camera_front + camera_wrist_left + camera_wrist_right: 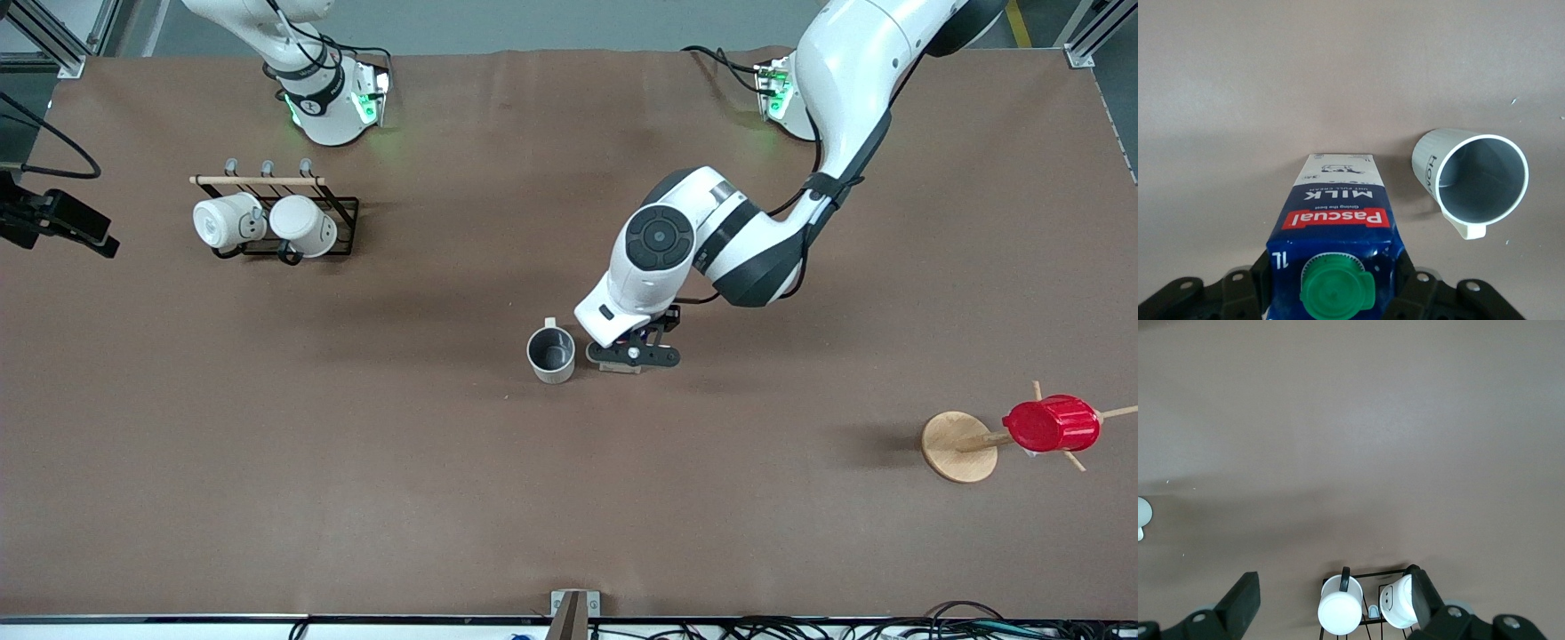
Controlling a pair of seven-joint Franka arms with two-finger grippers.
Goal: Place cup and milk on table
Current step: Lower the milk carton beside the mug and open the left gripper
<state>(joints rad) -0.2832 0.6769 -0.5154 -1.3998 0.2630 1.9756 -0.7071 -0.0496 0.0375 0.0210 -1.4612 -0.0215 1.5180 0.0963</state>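
Observation:
The cream-white cup (551, 354) stands upright on the brown table (569, 498) near its middle, grey inside showing. In the left wrist view the cup (1478, 180) shows dark lettering and a squarish handle. Beside it, toward the left arm's end, my left gripper (633, 356) is shut on the milk (1335, 220), a dark-blue carton with a green cap and a red label band. The fingers (1405, 283) press its two sides just below the cap. The carton's base appears to rest on the tabletop. My right gripper (1331, 597) hangs open and empty, high over a mug rack.
A black wire rack (342, 222) with two white mugs (267, 222) stands toward the right arm's end. A wooden stand (958, 446) carrying a red ribbed cup (1051, 424) sits toward the left arm's end. My black right gripper juts in high over the table.

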